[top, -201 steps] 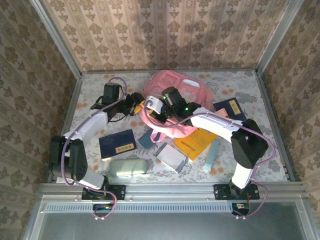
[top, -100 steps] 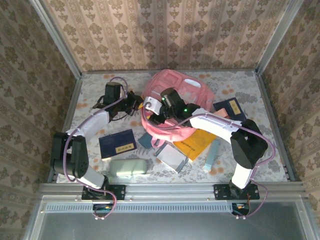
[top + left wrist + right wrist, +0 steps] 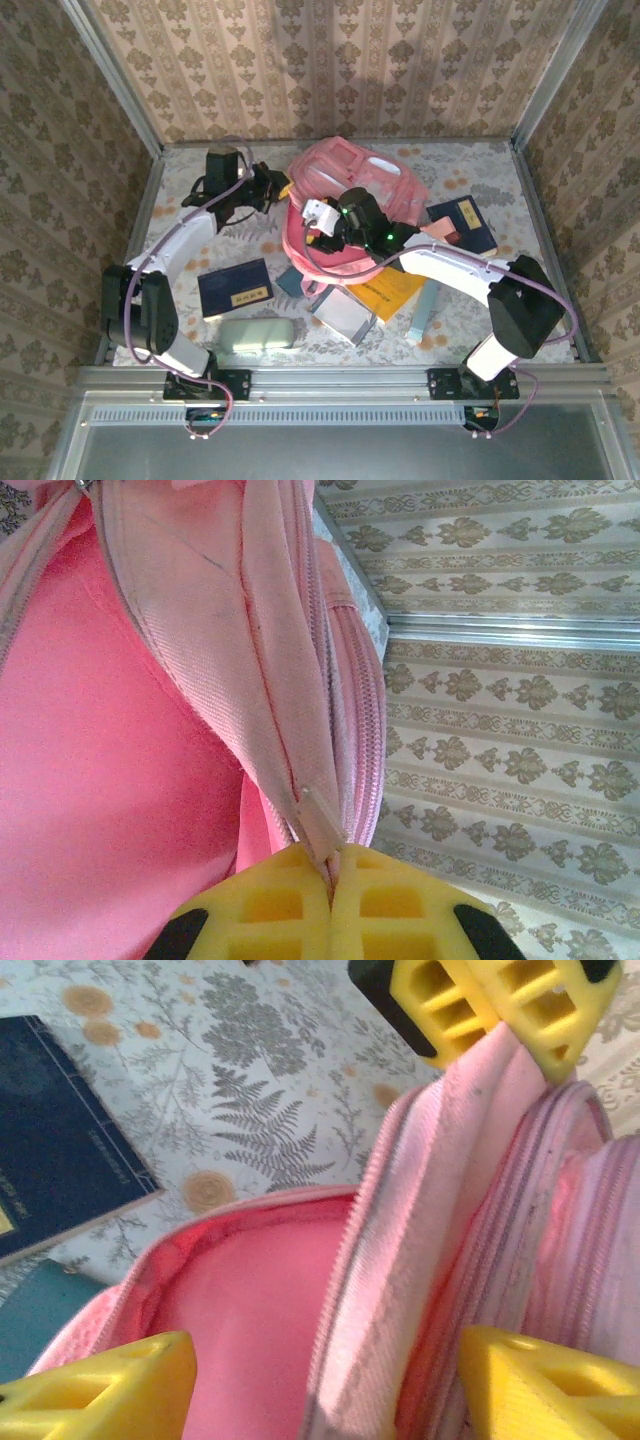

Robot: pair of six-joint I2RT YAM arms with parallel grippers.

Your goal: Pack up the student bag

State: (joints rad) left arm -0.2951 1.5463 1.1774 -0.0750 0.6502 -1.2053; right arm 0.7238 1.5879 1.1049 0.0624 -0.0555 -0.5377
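Wallpapered walls close in three sides; the table (image 3: pixel 190 235) carries a floral cloth.

Student bag (image 3: pixel 365 180): lies at the far centre of the table, mouth turned near-left. The zip is undone and the pink lining (image 3: pixel 250 1310) is exposed.

Left gripper (image 3: pixel 330 868): at the far-left edge of the bag. Its yellow fingers are pressed together on a pale strip of the zip edge, and the rim is drawn taut away from them.

Right gripper (image 3: pixel 320 1395): over the far side of the mouth, jaws spread wide and holding nothing. The raised rim stands between the two fingers and is not pinched.

Loose items, all outside the bag:
- orange book (image 3: pixel 392 287), just near the bag on the right
- dark blue book (image 3: pixel 235 288), near left
- second blue book (image 3: pixel 468 222), to the right of the bag
- pale case (image 3: pixel 255 333), at the near edge
- grey notebook (image 3: pixel 342 315), near centre

Step, as judged: opening the bag for loading. One side is held and nothing is packed yet.

Next move, as judged: the right arm either closes on the far rim to widen the mouth or goes for a book. The orange book is the closest. The left grip has to keep its tension, or the mouth will probably sag shut. Soft fabric may fold over any book that enters at a shallow angle.
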